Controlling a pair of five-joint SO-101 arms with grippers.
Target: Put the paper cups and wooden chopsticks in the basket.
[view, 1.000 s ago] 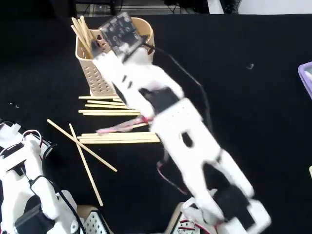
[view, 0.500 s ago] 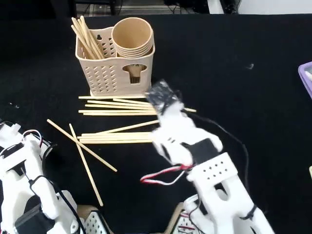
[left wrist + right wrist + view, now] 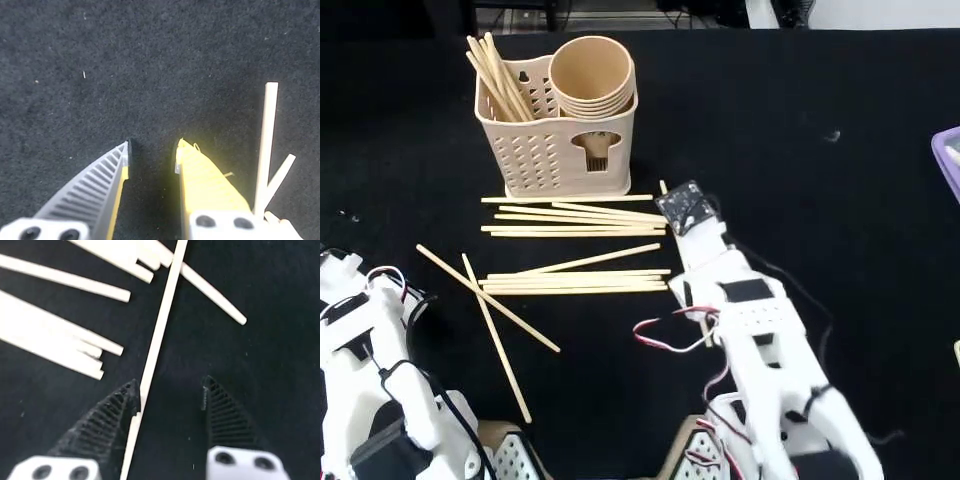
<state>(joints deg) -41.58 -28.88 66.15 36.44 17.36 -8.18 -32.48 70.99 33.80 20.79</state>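
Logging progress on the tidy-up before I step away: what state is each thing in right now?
basket: upright, partly filled.
paper cups: nested in one stack, standing in the basket.
basket chopsticks: standing, leaning in the basket.
loose chopsticks: lying flat on the table, outside the basket.
right gripper: open, single chopstick between its jaws, not clamped.
left gripper: open, empty.

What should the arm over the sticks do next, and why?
Probably lower the right gripper a little and shut its fingers on the long chopstick: the fingers are open and that stick lies between them, close to one.
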